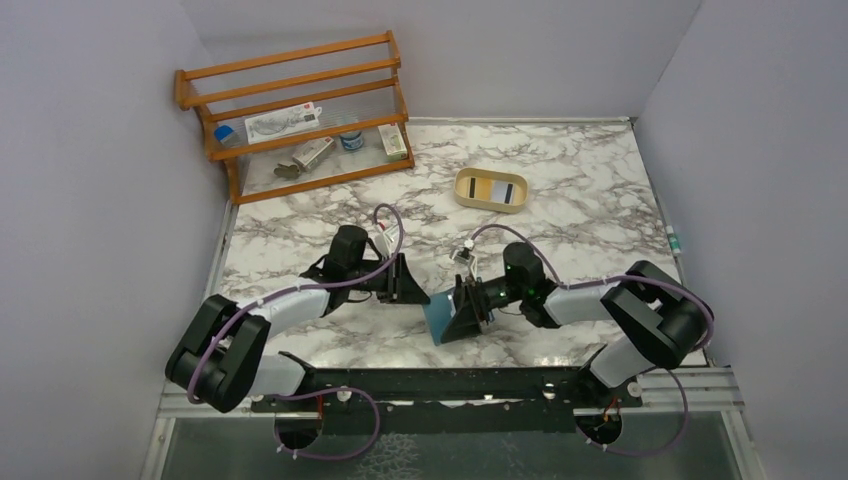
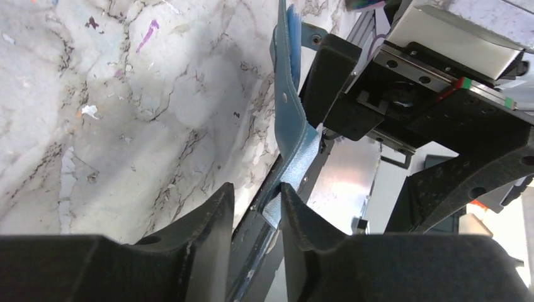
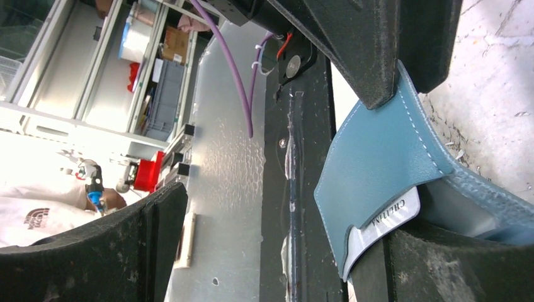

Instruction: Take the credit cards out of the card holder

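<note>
The teal card holder (image 1: 437,318) is held up, partly unfolded, above the marble between my two grippers. In the right wrist view its flap (image 3: 378,151) hangs open, and a pale card (image 3: 385,219) with dark lettering sticks out of a pocket. My right gripper (image 3: 283,211) is wide open, with the holder leaning on one finger (image 3: 441,270). In the top view the right gripper (image 1: 468,312) sits at the holder's right side, partly over it. My left gripper (image 2: 255,189) is open by a narrow gap. The holder's (image 2: 296,141) lower corner is in that gap, against one finger (image 2: 302,226).
A tan rounded tray (image 1: 462,190) with flat striped pieces in it lies at the back centre. A wooden rack (image 1: 300,100) with small packets stands at the back left. The table's metal front rail (image 1: 450,380) runs just below the grippers.
</note>
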{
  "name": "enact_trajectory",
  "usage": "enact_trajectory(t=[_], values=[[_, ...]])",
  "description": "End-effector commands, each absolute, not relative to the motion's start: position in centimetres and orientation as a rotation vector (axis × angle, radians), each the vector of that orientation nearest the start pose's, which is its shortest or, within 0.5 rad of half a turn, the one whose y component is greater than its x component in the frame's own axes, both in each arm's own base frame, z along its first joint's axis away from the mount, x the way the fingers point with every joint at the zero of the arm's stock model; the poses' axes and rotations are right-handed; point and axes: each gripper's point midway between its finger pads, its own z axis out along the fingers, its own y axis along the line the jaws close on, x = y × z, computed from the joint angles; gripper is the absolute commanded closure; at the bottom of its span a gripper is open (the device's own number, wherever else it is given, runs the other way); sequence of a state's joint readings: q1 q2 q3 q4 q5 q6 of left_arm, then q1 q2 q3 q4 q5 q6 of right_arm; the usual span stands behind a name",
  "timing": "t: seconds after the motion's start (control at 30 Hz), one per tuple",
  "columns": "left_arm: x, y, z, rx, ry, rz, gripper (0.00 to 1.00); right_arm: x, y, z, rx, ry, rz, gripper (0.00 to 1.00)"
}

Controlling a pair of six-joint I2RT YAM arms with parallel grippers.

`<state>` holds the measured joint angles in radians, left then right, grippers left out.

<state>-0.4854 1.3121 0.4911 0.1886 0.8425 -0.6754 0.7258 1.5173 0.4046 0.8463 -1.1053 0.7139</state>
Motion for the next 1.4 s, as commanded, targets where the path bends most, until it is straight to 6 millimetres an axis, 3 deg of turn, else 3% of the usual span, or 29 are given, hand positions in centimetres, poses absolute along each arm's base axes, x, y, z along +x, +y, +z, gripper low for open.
enact_trajectory(t=[0.0, 0.1, 0.17, 0.27, 0.6, 0.97, 1.13, 1.23, 1.37], values=[[19.4, -26.2, 10.9, 0.210, 2.301, -1.506, 0.71, 9.8, 31.9, 13.3, -1.001, 1.846, 1.965, 0.09], [19.4, -26.2, 11.8, 0.216, 2.268, -1.508, 0.85, 9.9, 32.1, 13.2, -1.003, 1.840, 1.976, 0.09], [19.4, -26.2, 12.4, 0.214, 2.251, -1.513, 0.88, 9.9, 32.1, 13.1, -1.004, 1.841, 1.973, 0.09], [19.3, -26.2, 12.7, 0.207, 2.245, -1.524, 1.00, 10.1, 32.2, 13.1, -0.999, 1.843, 1.966, 0.09], [18.3, -25.8, 13.0, 0.258, 2.253, -1.536, 1.00, 9.9, 32.0, 12.8, -1.008, 1.853, 1.969, 0.09], [19.2, -24.1, 12.5, 0.280, 2.366, -1.403, 1.00, 9.9, 30.1, 13.9, -0.952, 1.800, 2.005, 0.09], [19.3, -24.0, 12.8, 0.285, 2.365, -1.400, 1.00, 10.2, 30.0, 13.6, -0.955, 1.815, 1.988, 0.11], [19.3, -24.1, 13.1, 0.287, 2.358, -1.405, 1.00, 10.5, 30.1, 13.3, -0.950, 1.832, 1.976, 0.21], [19.4, -24.1, 13.6, 0.295, 2.342, -1.410, 1.00, 11.1, 30.4, 12.3, -0.925, 1.898, 1.940, 0.61]])
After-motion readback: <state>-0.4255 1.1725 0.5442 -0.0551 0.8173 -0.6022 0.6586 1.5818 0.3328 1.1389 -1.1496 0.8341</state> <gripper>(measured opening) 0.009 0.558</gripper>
